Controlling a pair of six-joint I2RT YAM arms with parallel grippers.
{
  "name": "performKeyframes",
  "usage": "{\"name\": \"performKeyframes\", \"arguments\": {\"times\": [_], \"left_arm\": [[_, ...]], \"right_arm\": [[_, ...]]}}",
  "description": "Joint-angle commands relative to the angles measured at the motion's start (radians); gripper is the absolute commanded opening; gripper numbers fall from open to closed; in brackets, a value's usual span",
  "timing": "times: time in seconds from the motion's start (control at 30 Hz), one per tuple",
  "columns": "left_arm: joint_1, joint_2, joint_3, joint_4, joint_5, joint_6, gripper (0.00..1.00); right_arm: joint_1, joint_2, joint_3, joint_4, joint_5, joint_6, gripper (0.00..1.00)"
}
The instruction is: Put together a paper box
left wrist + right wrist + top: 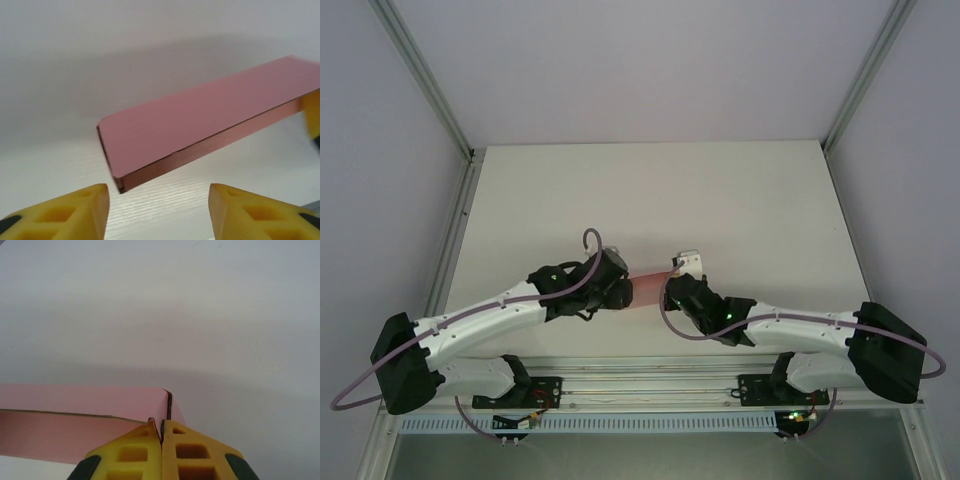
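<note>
You are looking at both arms slanting in from the near edge of the tabletop [650, 190] toward its middle. Their wrists are facing each other across the paper box [646, 290].

Your left arm [490, 320] is lying low, its forearm running up and to the right. Its wrist is pointing at the left end of the box. From the left wrist camera, the left fingers [60, 210] are standing well apart, open, with nothing between them. They are sitting just short of the box's near corner and are not touching it.

Your right arm [800, 325] is mirroring that pose, with its forearm running up and to the left and its wrist turning in toward the box's right end. From the right wrist camera, the right fingers [190, 450] are pressing tight together on a thin card edge at the end of the box, pinching it. One of those yellow fingers is also showing at the far right of the left wrist camera, against the box's far end.

The box itself is pink, flat and rectangular, folded shut. It is held up lengthwise between the two wrists above the middle of the tabletop. Its broad face is tilting toward the left wrist camera, and the whole box is hanging well clear of the surface, casting a soft shadow behind.
</note>
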Motion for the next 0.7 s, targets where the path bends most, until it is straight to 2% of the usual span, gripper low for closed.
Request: {"name": "performKeyframes", "arguments": {"times": [0.0, 0.17, 0.3, 0.37, 0.5, 0.67], "left_arm": [[-0.003, 0.002, 0.056, -0.065, 0.015, 0.001, 0.57], [0.016, -0.025, 0.055, -0.098, -0.010, -0.063, 0.81], [0.098, -0.056, 0.010, -0.136, -0.051, -0.188, 0.99], [0.142, -0.076, -0.028, -0.071, -0.029, -0.215, 1.00], [0.206, -0.114, -0.102, 0.110, 0.091, -0.238, 1.00], [0.228, -0.116, -0.176, 0.154, 0.126, -0.297, 1.00]], "right_arm": [[0.022, 0.075, -0.016, -0.308, -0.155, 0.039, 0.02], [0.022, 0.079, 0.020, -0.327, -0.157, 0.043, 0.04], [0.022, 0.067, 0.031, -0.335, -0.160, 0.041, 0.05], [0.022, 0.068, 0.030, -0.334, -0.163, 0.039, 0.05], [0.022, 0.075, 0.036, -0.343, -0.159, 0.044, 0.05], [0.022, 0.082, 0.042, -0.345, -0.155, 0.044, 0.08]]}}
